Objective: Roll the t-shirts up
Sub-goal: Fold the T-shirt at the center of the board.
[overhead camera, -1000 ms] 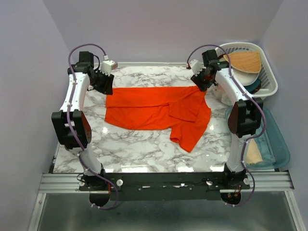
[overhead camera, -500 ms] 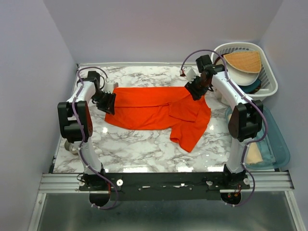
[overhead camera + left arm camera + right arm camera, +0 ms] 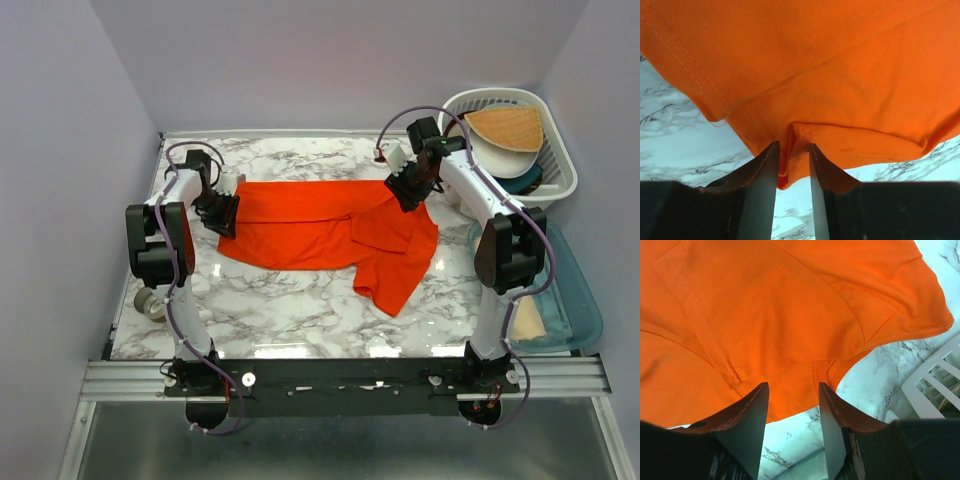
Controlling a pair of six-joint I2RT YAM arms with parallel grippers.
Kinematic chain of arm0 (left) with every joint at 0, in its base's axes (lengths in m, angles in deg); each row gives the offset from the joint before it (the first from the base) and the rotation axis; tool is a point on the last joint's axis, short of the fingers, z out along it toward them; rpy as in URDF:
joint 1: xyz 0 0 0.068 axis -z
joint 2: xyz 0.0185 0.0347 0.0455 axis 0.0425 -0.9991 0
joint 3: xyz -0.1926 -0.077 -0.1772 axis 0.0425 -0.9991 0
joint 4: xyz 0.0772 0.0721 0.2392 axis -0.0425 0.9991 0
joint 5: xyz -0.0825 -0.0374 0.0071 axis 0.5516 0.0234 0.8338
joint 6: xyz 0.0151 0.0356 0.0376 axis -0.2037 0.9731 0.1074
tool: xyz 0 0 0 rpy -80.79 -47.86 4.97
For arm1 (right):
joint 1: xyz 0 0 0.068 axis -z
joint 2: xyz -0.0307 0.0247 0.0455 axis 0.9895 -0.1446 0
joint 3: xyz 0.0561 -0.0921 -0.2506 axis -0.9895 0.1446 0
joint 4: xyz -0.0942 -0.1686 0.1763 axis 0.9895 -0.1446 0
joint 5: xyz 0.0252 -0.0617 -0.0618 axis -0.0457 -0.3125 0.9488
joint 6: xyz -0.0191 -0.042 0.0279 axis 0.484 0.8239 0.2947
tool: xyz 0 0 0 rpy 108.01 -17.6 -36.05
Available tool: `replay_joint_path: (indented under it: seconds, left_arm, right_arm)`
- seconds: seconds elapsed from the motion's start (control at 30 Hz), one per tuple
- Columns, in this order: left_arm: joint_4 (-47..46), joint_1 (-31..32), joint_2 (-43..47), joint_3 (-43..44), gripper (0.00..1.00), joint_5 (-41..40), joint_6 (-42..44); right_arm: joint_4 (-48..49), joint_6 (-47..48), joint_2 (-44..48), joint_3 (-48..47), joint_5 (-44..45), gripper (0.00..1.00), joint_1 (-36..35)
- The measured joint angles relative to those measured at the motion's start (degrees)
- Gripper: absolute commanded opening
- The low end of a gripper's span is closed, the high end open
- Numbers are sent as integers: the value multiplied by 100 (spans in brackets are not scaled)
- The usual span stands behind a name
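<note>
**A:** Where is the t-shirt (image 3: 320, 235) lying?

**B:** It is lying on the marble table (image 3: 300, 310), stretching away from the white basket (image 3: 560, 150) toward the left arm's side. It is lying in loose overlapping folds, not yet rolled.

**A:** And the grippers?

**B:** The left gripper (image 3: 793, 150) is biting the hem at the end farthest from the basket, with narrow jaws and a pucker of cloth standing between them. The right gripper (image 3: 792, 390) is hovering at the corner nearest the basket. Its fingers (image 3: 747, 415) are standing half apart and empty above the cloth.

**A:** Why both ends?

**B:** I am guessing they are to take one edge at two points, so the cloth pulls straight for rolling.

**A:** What is each view adding?

**B:** The overhead is giving the whole spread: a flap drooping toward the arms' bases on the basket side, and a tan fan-shaped piece (image 3: 505, 125) resting in the basket. The wrist cameras are giving the stitching and the pinch itself, which the arms are hiding from above.
</note>
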Motion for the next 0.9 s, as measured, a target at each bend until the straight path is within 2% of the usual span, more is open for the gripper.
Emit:
replay_joint_path:
  seconds: [0.23, 0.27, 0.33, 0.37, 0.47, 0.67, 0.9]
  left_arm:
    - [50, 0, -129, 48, 28, 22, 20]
    - [63, 0, -129, 48, 20, 22, 26]
    - [105, 0, -129, 39, 15, 22, 31]
    - [116, 0, -129, 39, 8, 24, 68]
    - [146, 0, -127, 35, 0, 28, 105]
    - [267, -39, 72, 13, 0, 13, 61]
    - [308, -184, 949, -595, 0, -11, 13]
  right_arm:
    - [-2, 4, 0, 2, 2, 53, 0]
    - [-2, 4, 0, 2, 2, 53, 0]
    - [0, 4, 0, 11, 2, 53, 0]
    - [-2, 4, 0, 15, 2, 53, 0]
    - [-4, 7, -2, 28, 2, 51, 0]
    - [0, 157, 74, 267, -131, 50, 0]
    - [-33, 520, 796, 1449, -356, 50, -9]
